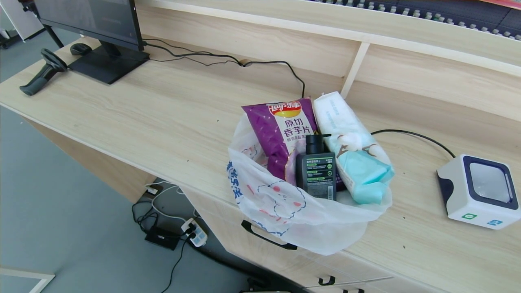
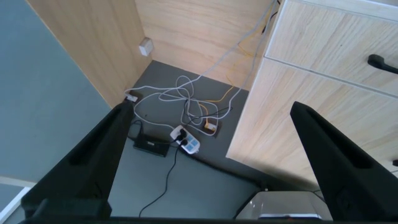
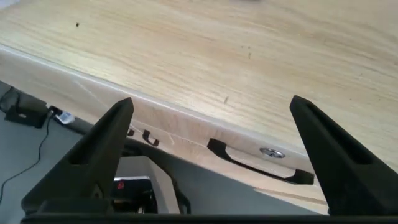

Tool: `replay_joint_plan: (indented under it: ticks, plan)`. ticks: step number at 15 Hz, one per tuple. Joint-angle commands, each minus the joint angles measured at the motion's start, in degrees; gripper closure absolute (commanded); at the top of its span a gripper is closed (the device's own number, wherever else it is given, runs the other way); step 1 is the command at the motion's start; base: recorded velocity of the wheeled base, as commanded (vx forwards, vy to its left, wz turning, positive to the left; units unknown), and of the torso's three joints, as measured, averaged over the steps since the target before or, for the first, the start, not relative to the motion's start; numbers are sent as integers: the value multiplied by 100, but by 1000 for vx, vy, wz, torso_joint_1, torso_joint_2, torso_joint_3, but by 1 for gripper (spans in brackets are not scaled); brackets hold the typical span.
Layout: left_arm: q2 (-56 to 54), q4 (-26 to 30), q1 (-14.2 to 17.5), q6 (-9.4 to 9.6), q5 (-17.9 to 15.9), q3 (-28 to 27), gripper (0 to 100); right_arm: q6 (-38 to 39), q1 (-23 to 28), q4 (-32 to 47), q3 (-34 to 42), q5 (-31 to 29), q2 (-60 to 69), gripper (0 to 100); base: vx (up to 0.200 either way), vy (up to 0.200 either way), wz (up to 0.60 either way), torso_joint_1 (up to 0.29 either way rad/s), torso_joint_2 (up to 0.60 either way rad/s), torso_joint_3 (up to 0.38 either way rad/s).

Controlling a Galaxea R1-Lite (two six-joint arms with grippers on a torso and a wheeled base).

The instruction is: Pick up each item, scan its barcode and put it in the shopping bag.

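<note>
On the head camera I see the shopping bag (image 1: 285, 211) on the counter (image 1: 163, 118), left of the scanner (image 1: 480, 191). Inside it, the chips bag (image 1: 281, 134) and tissue pack (image 1: 350, 142) lean lengthwise toward the back wall, and the pump bottle (image 1: 316, 175) stands upright. On the left wrist camera, my left gripper (image 2: 211, 109) hangs released over floor cables (image 2: 186, 99). On the right wrist camera, my right gripper (image 3: 211, 102) is spread, empty, above the counter edge.

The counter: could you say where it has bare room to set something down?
Widest bare patch: between the monitor stand and the shopping bag. A narrower one lies between the bag and the scanner box. The bag itself is crowded, as is the corner by the handheld scanner.
</note>
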State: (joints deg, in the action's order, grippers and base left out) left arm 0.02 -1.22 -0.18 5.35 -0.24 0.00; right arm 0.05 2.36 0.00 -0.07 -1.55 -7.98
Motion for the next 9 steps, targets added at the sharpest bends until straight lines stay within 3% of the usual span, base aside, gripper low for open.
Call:
replay_joint_plan:
  ticks: [1, 9]
  plan:
    - [-2, -1, 1, 1, -2, 0, 0, 92, -87, -9, -1, 5, 526, 0, 0, 0, 0, 0, 0, 0]
    - [-2, 8, 1, -17, -2, 0, 0, 180, -219, -9, 7, -21, 790, 0, 0, 0, 0, 0, 0, 0]
